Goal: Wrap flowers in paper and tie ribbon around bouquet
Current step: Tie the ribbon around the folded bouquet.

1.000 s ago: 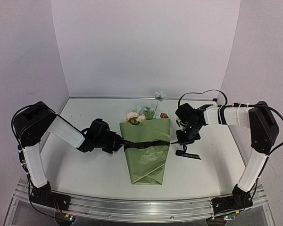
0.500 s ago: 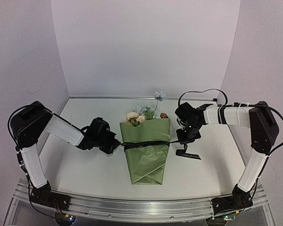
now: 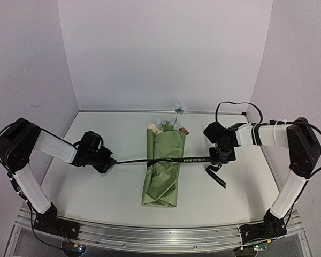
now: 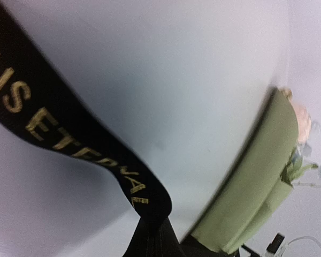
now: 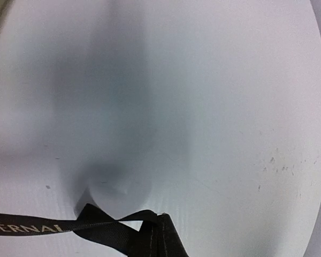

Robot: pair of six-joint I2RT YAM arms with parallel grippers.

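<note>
The bouquet (image 3: 161, 168) lies mid-table, an olive-green paper (image 4: 257, 176) cone with the flowers (image 3: 168, 126) showing at its far end. A black ribbon (image 3: 192, 159) with gold lettering crosses the cone's middle and is stretched tight to both sides. My left gripper (image 3: 109, 163) is shut on the ribbon's left end, well left of the cone. In the left wrist view the ribbon (image 4: 69, 134) runs up from my shut left gripper (image 4: 152, 233). My right gripper (image 3: 216, 157) is shut on the ribbon (image 5: 43, 229) right of the cone. A loose ribbon tail (image 3: 216, 178) lies below it.
White walls close in the table (image 3: 96, 198) on the left, back and right. The right arm's black cable (image 3: 235, 105) loops above it near the back wall. The metal rail (image 3: 150, 233) carrying the arm bases runs along the near edge.
My left gripper closed on the ribbon and pulled away to the left; the right one moved slightly right. The ribbon drew tight and the paper cone is cinched narrower.
</note>
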